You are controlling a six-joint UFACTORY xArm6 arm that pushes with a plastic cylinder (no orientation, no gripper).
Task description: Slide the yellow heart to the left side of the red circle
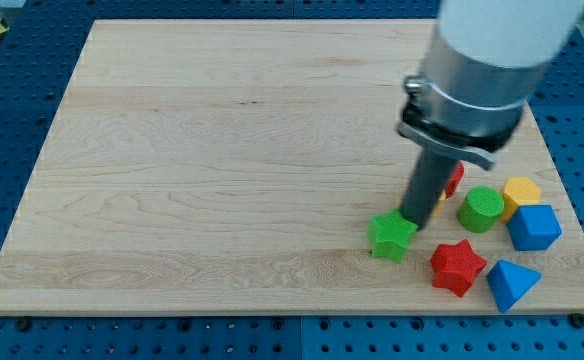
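My tip [416, 224] stands in the lower right part of the wooden board [222, 170]. It is at the upper right edge of a green star [392, 238]. A red block [456, 178], mostly hidden behind the rod, shows just right of it; its shape cannot be made out. A thin yellow sliver [440, 208] peeks out at the rod's right side, below the red block. A yellow block [521, 192] lies farther right near the board's edge; I cannot tell its shape.
A green cylinder [482, 209] lies right of the rod. A blue block [534, 227] lies below the yellow one. A red star [457, 266] and a blue triangle [512, 283] lie near the bottom edge. The arm's body [472, 80] covers the upper right.
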